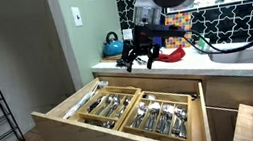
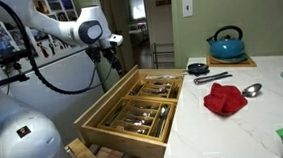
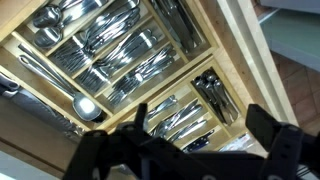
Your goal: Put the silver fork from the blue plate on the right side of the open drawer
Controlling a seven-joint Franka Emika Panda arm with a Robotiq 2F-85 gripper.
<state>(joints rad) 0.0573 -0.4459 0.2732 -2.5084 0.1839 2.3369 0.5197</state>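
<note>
Shows black Robotiq gripper (image 1: 142,62) (image 3: 195,150) hovering over wide light-wood drawer (image 1: 96,136), open below white counter (image 2: 255,121). Jaws spread wide, nothing btw them. Can't pick out silver fork among silver cutlery (image 1: 138,114) in divider trays. Red cloth (image 2: 224,98) on counter.

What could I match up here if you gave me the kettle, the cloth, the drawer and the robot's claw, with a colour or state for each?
Things:
1. kettle
2. cloth
3. drawer
4. gripper

Colour or state:
A. red, crumpled on the counter
B. above the drawer, jaws apart
C. blue
D. pulled open, holding silver cutlery

Pairs: 1-C, 2-A, 3-D, 4-B.
</note>
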